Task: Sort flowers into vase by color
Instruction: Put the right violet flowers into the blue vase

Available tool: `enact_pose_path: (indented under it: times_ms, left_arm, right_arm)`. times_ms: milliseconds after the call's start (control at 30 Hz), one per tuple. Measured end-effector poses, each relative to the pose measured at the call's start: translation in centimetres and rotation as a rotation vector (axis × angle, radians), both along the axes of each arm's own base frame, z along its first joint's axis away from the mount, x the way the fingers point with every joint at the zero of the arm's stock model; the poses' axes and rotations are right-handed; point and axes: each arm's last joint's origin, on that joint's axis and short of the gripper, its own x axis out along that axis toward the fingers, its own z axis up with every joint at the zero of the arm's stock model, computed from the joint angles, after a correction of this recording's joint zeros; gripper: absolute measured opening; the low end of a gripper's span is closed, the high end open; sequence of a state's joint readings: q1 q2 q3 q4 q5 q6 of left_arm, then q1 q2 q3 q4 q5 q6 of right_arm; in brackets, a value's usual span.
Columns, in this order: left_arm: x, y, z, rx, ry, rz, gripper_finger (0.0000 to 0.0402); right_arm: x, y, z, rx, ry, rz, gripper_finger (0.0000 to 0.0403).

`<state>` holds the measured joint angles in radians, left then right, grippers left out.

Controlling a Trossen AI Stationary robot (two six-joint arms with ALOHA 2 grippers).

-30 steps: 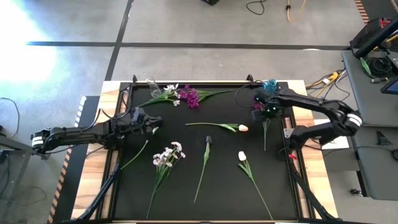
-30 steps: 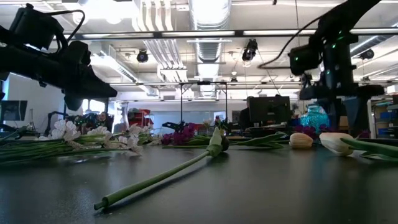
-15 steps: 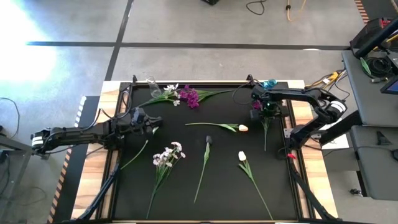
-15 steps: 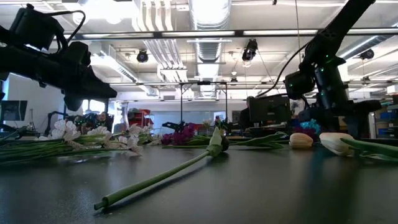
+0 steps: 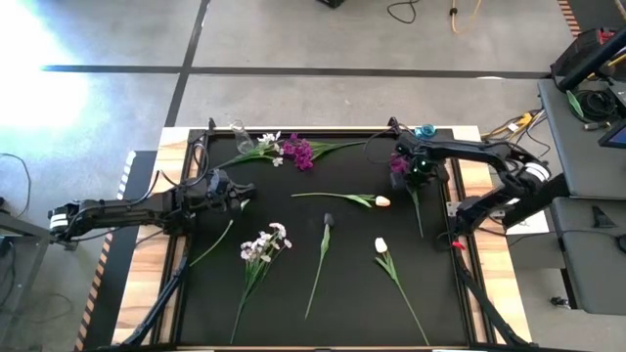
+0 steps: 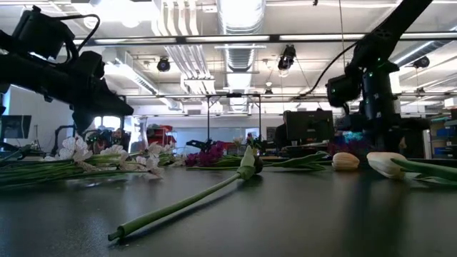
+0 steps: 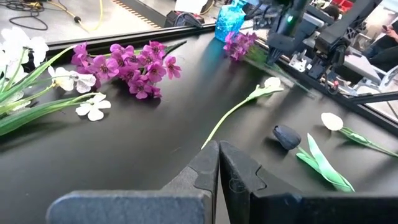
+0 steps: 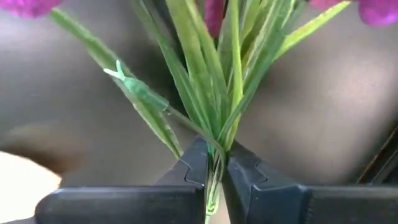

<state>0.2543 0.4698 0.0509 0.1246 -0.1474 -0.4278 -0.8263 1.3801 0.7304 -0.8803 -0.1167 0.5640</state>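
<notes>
My right gripper [image 5: 418, 174] stands at the mat's far right, shut on a magenta-purple flower spray [image 5: 399, 161] whose green stem runs toward the near edge. A blue vase [image 5: 424, 130] stands just beyond it at the far edge, and a clear vase [image 5: 238, 131] stands at the far left. A white spray [image 5: 266, 145] and another magenta spray [image 5: 300, 153] lie near the clear vase. A peach tulip [image 5: 381, 201], a dark tulip [image 5: 328, 219], a cream tulip [image 5: 380, 244] and another white spray [image 5: 266, 242] lie flat mid-mat. My left gripper [image 5: 245, 193] hovers shut at the left, holding nothing. My right gripper pinches the magenta spray's stem [image 8: 215, 163] between its two fingers, just below where the leaves fan out, toward the blossom end. The fingers come from above, pointing down, one on each side of the stem. The stem's free end [image 5: 421, 231] lies on the mat.
A bare green stem [image 5: 213, 242] lies near my left arm. The black mat [image 5: 293, 313] has free room along its near edge. Wooden table borders [image 5: 147, 254] flank it, and cables and a desk stand to the right.
My right gripper has come down a little over the magenta spray by the blue vase and has shut on its stem. The flower lies about where it was.
</notes>
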Motion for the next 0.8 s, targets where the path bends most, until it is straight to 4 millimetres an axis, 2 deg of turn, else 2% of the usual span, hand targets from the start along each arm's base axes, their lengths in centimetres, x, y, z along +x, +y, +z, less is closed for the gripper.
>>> enact_pose_path:
  times_ms: [100, 233, 367, 467, 600, 800]
  left_arm:
    - [0.0, 0.0, 0.0, 0.001, -0.002, 0.000, 0.0000]
    - [0.0, 0.0, 0.0, 0.001, -0.003, 0.000, 0.0000]
    - [0.0, 0.0, 0.0, 0.000, -0.003, 0.000, 0.0000]
    - [0.0, 0.0, 0.0, 0.001, -0.005, 0.001, 0.0000]
    - [0.0, 0.0, 0.0, 0.001, -0.005, 0.001, 0.0000]
    - [0.0, 0.0, 0.0, 0.001, -0.004, 0.002, 0.0000]
  right_arm:
    - [0.1, 0.4, 2.2, -0.080, -0.074, 0.015, 0.0020]
    - [0.4, 1.0, 6.3, -0.287, -0.241, 0.053, 0.0019]
    - [0.6, 1.4, 10.8, -0.650, -0.389, 0.063, 0.0018]
    - [0.5, 1.2, 13.5, -0.931, -0.452, 0.037, 0.0018]
    - [0.3, 0.6, 16.1, -1.231, -0.395, -0.036, 0.0018]
    - [-0.1, 0.1, 17.3, -1.389, -0.135, -0.097, 0.0018]
